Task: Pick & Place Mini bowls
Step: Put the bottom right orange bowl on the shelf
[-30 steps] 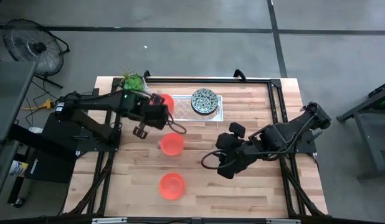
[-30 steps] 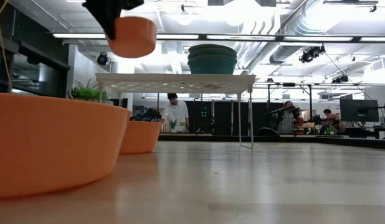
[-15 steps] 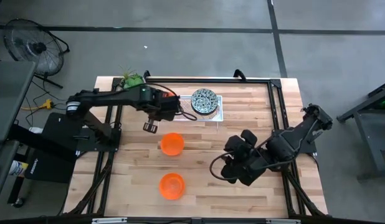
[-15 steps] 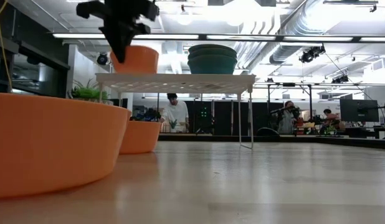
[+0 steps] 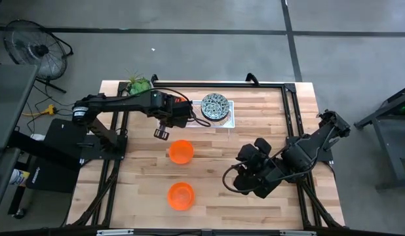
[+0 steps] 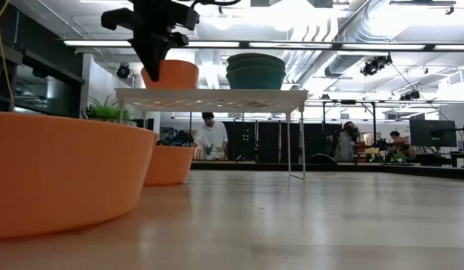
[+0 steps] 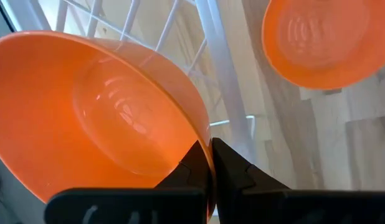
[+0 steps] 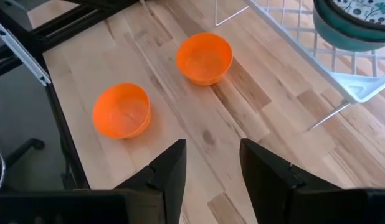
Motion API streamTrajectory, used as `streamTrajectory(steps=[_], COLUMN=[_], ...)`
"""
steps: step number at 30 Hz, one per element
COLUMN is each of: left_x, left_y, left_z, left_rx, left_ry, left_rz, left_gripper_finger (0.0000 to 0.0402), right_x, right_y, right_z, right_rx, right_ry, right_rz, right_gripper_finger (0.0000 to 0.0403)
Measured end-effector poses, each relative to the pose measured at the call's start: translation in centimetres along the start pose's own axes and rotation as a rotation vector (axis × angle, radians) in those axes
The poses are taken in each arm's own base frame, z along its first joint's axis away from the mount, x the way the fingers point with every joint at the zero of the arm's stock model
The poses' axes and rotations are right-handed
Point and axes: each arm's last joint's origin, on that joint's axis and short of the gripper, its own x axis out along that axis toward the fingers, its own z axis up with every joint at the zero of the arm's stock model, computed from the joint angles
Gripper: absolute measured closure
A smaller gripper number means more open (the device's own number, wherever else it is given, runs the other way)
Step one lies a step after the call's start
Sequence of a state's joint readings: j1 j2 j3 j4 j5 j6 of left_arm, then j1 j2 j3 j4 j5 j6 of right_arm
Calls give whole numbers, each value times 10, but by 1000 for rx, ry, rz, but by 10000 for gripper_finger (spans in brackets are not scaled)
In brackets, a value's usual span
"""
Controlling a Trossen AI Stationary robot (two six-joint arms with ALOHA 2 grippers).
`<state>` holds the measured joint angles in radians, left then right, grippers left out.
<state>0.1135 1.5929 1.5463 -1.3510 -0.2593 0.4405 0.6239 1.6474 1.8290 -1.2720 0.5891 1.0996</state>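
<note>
My left gripper (image 7: 209, 163) is shut on a plain orange mini bowl (image 7: 99, 112) over the left part of the white wire rack (image 6: 213, 97). In the low view this bowl (image 6: 170, 74) stands with its base on the rack top, beside a stack of blue-green patterned bowls (image 6: 256, 71). Two more orange bowls (image 5: 181, 151) (image 5: 181, 195) stand on the table in front of the rack. My right gripper (image 8: 211, 163) hovers open over the table's right half, to the right of those two bowls (image 8: 205, 58) (image 8: 121, 110). My left gripper pinches the orange bowl's rim (image 7: 202, 146), one finger inside the bowl and one outside. The fingers come from above, slanting down. The bowl sits nearly upright, its base on the rack top (image 6: 172, 91).
A green plant in a white pot (image 5: 139, 85) stands at the far left corner, close to the left arm. The rack's thin legs (image 6: 302, 142) reach down to the wood. Bare wood lies right of the rack and along the near edge. People stand in the room beyond.
My left gripper has lowered the orange bowl from above the rack until its base reached the rack top; the bowl has come from tilted to nearly upright. My right gripper has drawn back toward the near edge.
</note>
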Motion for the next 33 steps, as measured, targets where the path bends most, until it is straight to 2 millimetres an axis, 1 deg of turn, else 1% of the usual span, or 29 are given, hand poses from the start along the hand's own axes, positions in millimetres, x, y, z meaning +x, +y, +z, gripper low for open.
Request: streamTrajectory(steps=[4, 7, 13, 17, 21, 33], left_x=[1, 6, 6, 16, 17, 17], left_y=[1, 2, 5, 12, 14, 13], left_z=[2, 7, 4, 6, 4, 4], left_rx=[30, 30, 42, 22, 27, 37], left_ry=[-8, -10, -13, 3, 6, 14], left_rz=[16, 14, 1, -16, -38, -49], left_gripper_finger=[401, 401, 401, 401, 401, 401], right_x=[0, 0, 0, 0, 0, 0], right_y=[0, 0, 0, 0, 0, 1], right_z=[0, 0, 0, 0, 0, 0], right_rx=[1, 0, 1, 0, 0, -2], right_ry=[-6, -6, -7, -7, -6, -4], right_rz=[-2, -2, 0, 1, 1, 2], right_gripper_finger=[265, 265, 265, 265, 265, 265])
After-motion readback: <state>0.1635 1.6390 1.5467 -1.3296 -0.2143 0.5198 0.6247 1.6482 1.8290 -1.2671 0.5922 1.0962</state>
